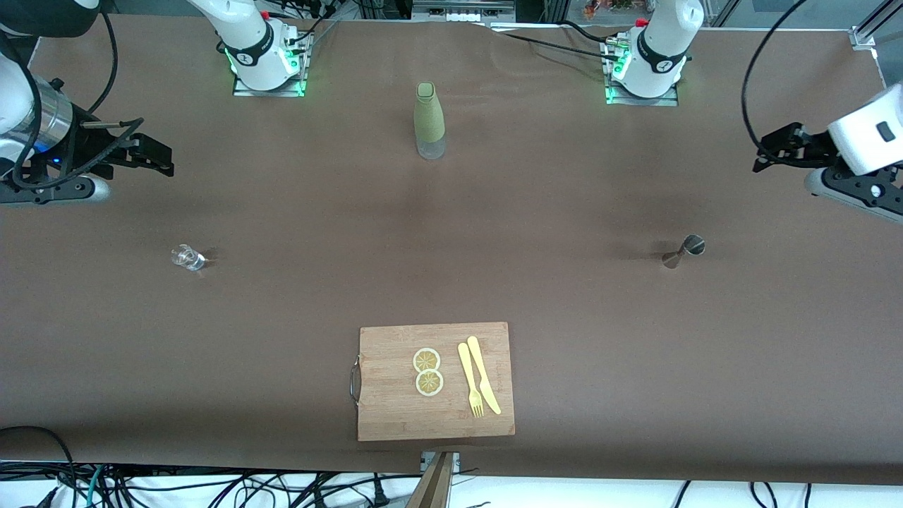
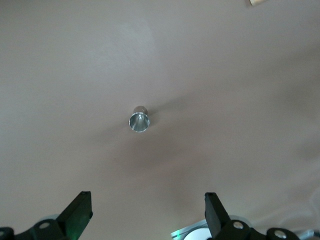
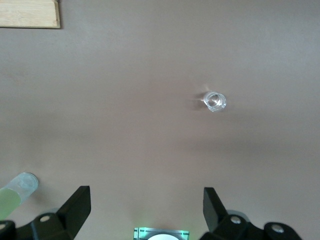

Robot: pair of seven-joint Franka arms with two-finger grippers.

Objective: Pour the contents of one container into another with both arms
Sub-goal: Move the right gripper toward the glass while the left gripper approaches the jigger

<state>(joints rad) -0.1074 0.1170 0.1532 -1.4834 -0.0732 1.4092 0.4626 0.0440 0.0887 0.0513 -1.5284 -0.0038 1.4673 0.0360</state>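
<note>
On the brown table [image 1: 282,339], left end effector [image 2: 148,212] and right end effector [image 3: 147,207] hang high, fingers wide.

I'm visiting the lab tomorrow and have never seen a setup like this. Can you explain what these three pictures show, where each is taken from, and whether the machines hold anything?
Two white robot arms stand at a brown table. The big picture looks down from across the table; the two small ones come from cameras on each arm's wrist, looking down between its fingers.

The left gripper hangs over its arm's end of the table, above a small metal measuring cup. The right gripper hangs over the other end, above a small clear glass. Both are open and hold nothing.

Between the bases stands a green bottle. Nearest the front camera lies a wooden cutting board with two lemon slices, a yellow fork and a yellow knife.
</note>
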